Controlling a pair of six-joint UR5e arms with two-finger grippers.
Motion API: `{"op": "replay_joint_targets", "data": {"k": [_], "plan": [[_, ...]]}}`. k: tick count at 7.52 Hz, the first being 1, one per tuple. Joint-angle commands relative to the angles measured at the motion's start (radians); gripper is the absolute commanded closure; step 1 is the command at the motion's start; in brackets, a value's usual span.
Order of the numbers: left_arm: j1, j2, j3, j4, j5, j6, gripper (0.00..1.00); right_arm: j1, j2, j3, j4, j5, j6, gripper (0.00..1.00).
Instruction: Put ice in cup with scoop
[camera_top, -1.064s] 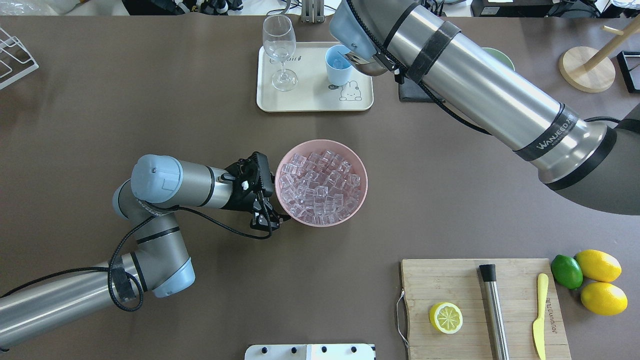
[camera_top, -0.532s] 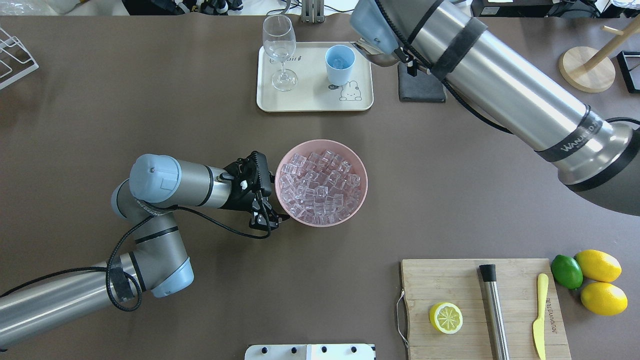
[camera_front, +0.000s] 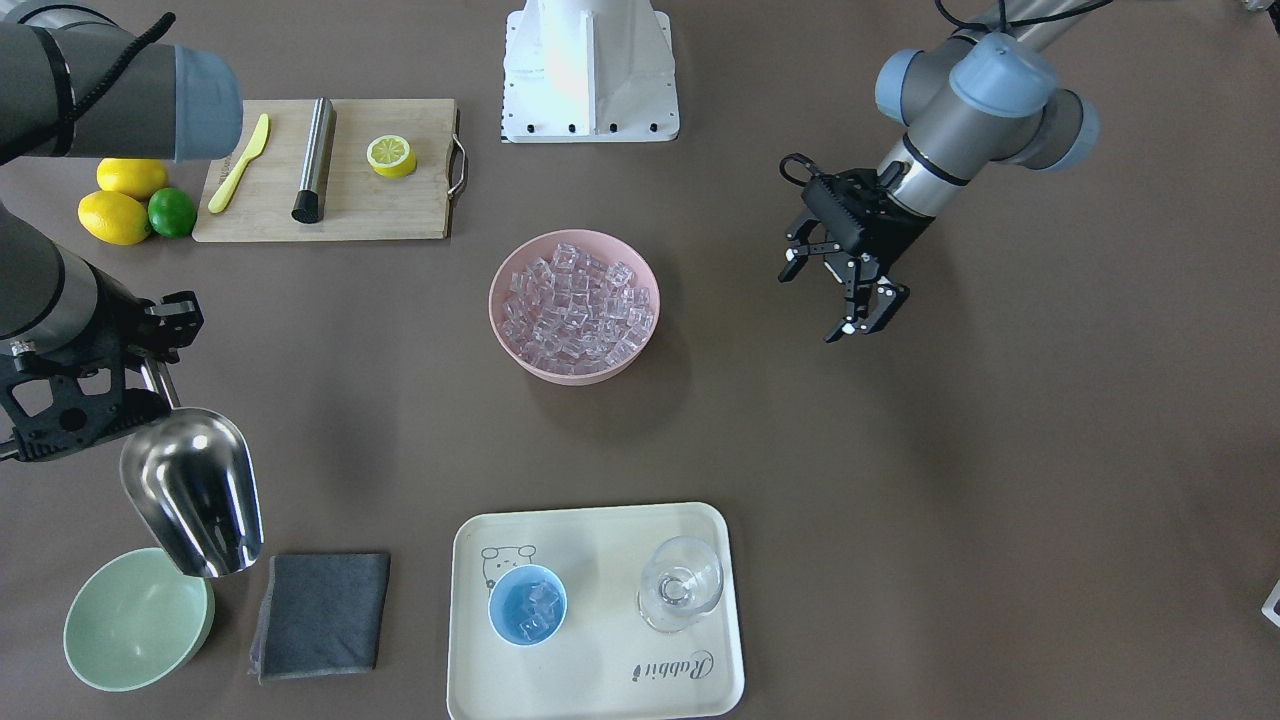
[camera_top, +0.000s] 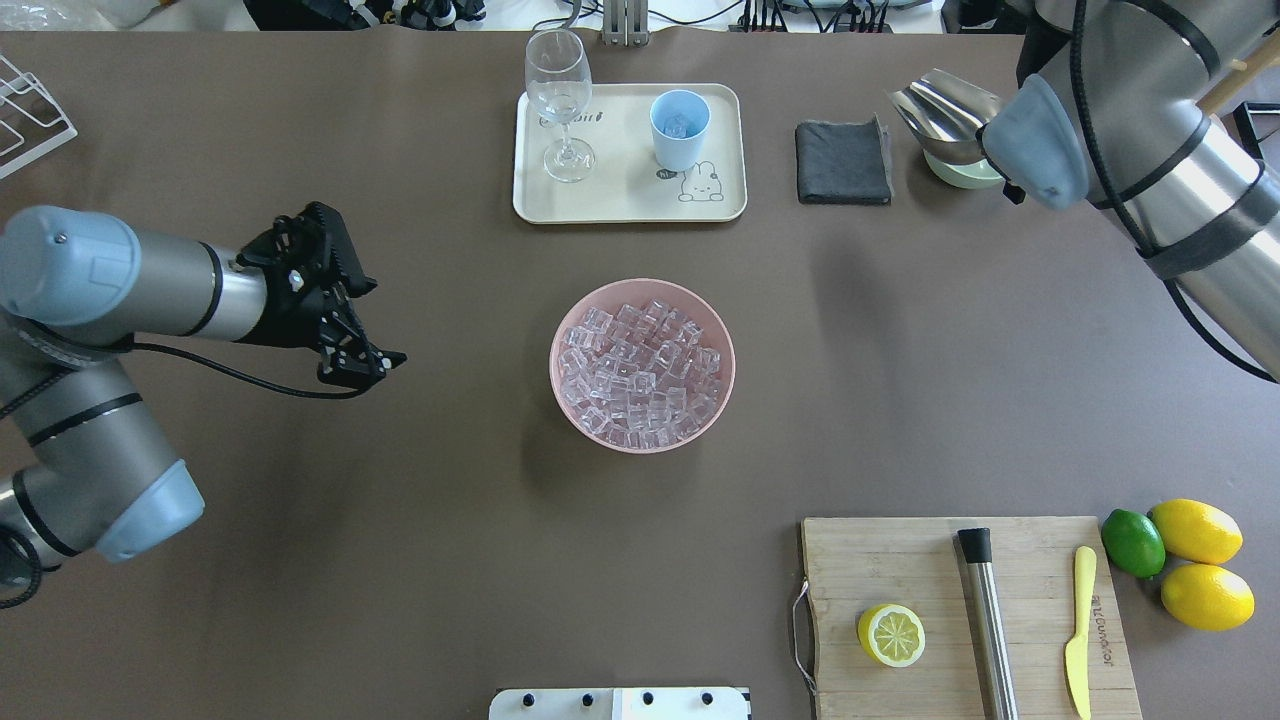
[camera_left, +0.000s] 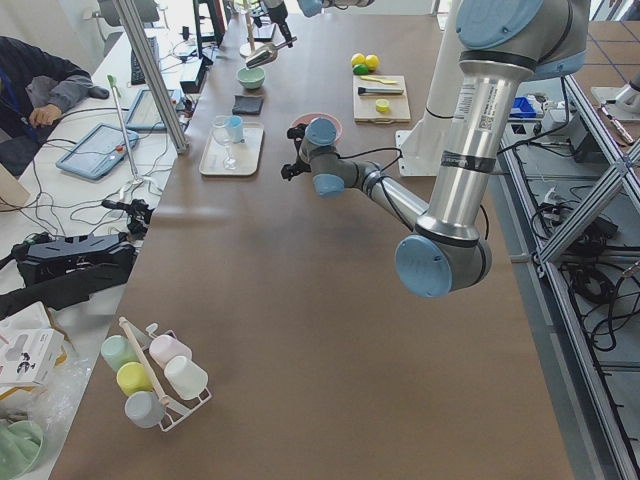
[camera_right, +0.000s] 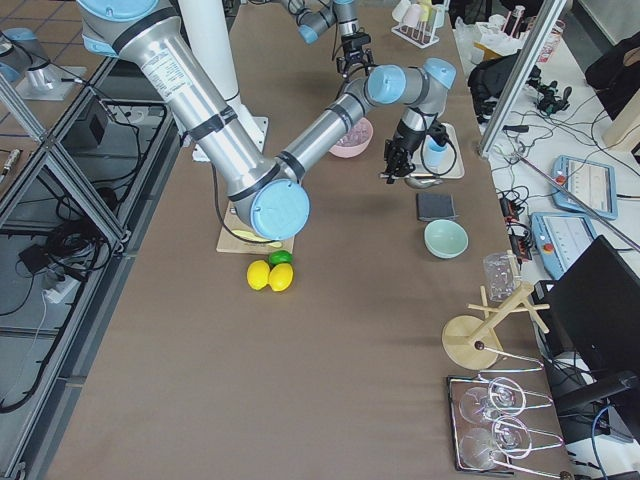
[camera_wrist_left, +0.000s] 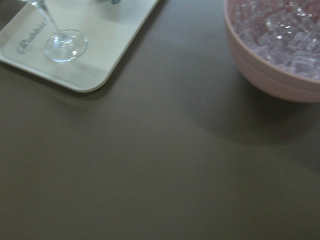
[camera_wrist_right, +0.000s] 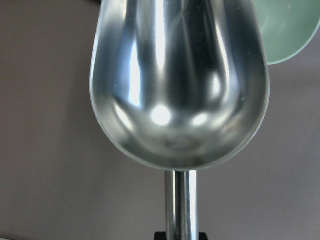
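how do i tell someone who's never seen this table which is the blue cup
Find the cream rectangular tray at the brown table edge farthest from the robot. Two things stand on it: a clear stemmed wine glass and, to the robot's right of it, the small round light-blue cup. Unlike the glass it is opaque, with no stem, and holds a few clear ice cubes.

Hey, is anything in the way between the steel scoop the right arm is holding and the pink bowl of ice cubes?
Nothing visible does. The shiny steel scoop hangs raised by the pale green bowl; only bare brown table lies between it and the pink bowl of ice.
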Motion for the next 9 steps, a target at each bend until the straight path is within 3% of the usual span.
{"op": "replay_joint_targets", "data": {"k": [1, 2, 3, 7, 9], "plan": [[-0.217, 0.050, -0.031, 0.289, -0.056, -0.002, 0.02, 0.030, -0.259, 0.187, 0.114, 0.059, 0.178, 1.00], [-0.268, 0.046, -0.014, 0.484, -0.025, -0.002, 0.02, 0.027, -0.344, 0.216, 0.202, 0.094, 0.302, 1.00], [-0.317, 0.050, -0.009, 0.587, 0.002, -0.002, 0.02, 0.001, -0.390, 0.215, 0.296, 0.107, 0.443, 1.00], [-0.462, 0.147, 0.034, 0.591, -0.043, -0.009, 0.02, -0.117, -0.463, 0.198, 0.531, 0.108, 0.734, 1.00], [-0.598, 0.179, 0.067, 0.676, -0.190, -0.009, 0.02, -0.192, -0.480, 0.203, 0.600, 0.093, 0.829, 1.00]]}}
